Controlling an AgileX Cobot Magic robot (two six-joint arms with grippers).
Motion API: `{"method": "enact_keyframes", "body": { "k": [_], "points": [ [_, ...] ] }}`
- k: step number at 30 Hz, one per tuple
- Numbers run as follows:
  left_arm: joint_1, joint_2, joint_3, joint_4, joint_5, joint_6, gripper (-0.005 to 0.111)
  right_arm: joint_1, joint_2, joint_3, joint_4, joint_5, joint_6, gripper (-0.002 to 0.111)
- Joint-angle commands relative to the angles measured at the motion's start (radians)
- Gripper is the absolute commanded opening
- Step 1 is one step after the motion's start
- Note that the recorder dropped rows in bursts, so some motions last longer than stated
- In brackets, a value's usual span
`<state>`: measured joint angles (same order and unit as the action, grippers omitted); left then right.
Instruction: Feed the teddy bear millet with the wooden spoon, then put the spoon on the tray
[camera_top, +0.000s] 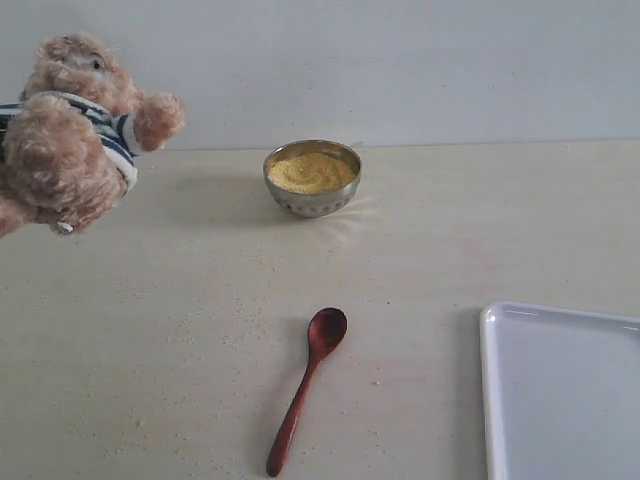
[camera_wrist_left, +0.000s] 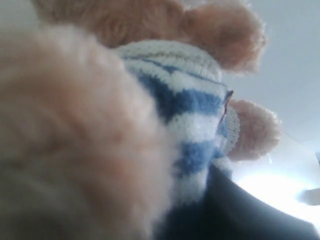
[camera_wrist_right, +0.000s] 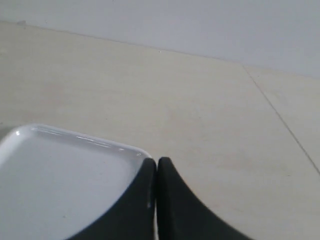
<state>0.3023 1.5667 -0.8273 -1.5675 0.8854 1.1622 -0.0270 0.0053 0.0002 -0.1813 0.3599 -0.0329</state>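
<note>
Table (camera_top: 480, 220): wooden spoon (camera_top: 305, 395) lower centre, handle down-left, nearer my right fingers (camera_wrist_right: 142, 200), together; left fingers (camera_wrist_left: 240, 215) clamp teddy bear (camera_top: 70, 140).

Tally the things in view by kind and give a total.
Teddy bear: 1
Bowl of millet: 1
Wooden spoon: 1
Tray: 1
Total: 4

teddy bear (camera_top: 75, 130): cut by exterior view's left edge; blurred in left wrist view
tray (camera_top: 560, 390): cut by right and bottom edges
left tool (camera_wrist_left: 240, 217): dark blur, gripping teddy bear
</note>
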Motion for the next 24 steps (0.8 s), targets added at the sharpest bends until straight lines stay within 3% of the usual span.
{"method": "enact_keyframes", "body": {
  "k": [1, 3, 5, 7, 13, 14, 16, 18, 19, 21, 24],
  "points": [
    [0.003, -0.011, 0.003, -0.067, 0.004, 0.017, 0.005, -0.003, -0.005, 0.0, -0.032, -0.026, -0.045, 0.001],
    [0.003, -0.011, 0.003, -0.076, 0.004, 0.019, 0.005, -0.003, -0.005, 0.0, -0.029, -0.06, -0.041, 0.001],
    [0.003, -0.008, 0.003, -0.097, 0.004, 0.036, 0.005, -0.003, -0.005, 0.0, 0.357, -0.181, 0.214, 0.001],
    [0.003, -0.007, 0.003, -0.097, 0.004, 0.059, 0.005, -0.003, -0.005, 0.0, 0.585, -0.206, 0.296, 0.001],
    [0.003, -0.007, 0.003, -0.092, 0.004, 0.062, 0.005, -0.003, -0.005, 0.0, 0.624, -0.278, 0.298, 0.001],
    [0.003, -0.007, 0.003, -0.087, 0.004, 0.062, 0.005, -0.003, -0.005, 0.0, 0.622, -0.336, 0.286, 0.001],
    [0.003, -0.007, 0.003, -0.072, 0.004, 0.066, 0.005, -0.003, -0.005, 0.0, 0.64, -0.685, 0.272, 0.001],
    [0.003, -0.007, 0.003, -0.074, -0.011, 0.066, 0.005, -0.003, -0.005, 0.0, 0.69, -0.93, 0.419, 0.001],
    [0.003, -0.007, 0.003, -0.082, -0.025, 0.066, 0.005, -0.001, -0.005, -0.012, 0.686, -0.999, 0.525, 0.001],
    [0.003, -0.007, 0.003, -0.082, -0.044, 0.073, 0.005, -0.001, 0.051, -0.092, 0.577, -0.946, 0.641, 0.001],
    [0.003, -0.007, 0.003, -0.073, -0.044, 0.073, 0.005, -0.001, 0.225, -0.231, 0.088, -0.806, 0.903, 0.001]
  ]
}}
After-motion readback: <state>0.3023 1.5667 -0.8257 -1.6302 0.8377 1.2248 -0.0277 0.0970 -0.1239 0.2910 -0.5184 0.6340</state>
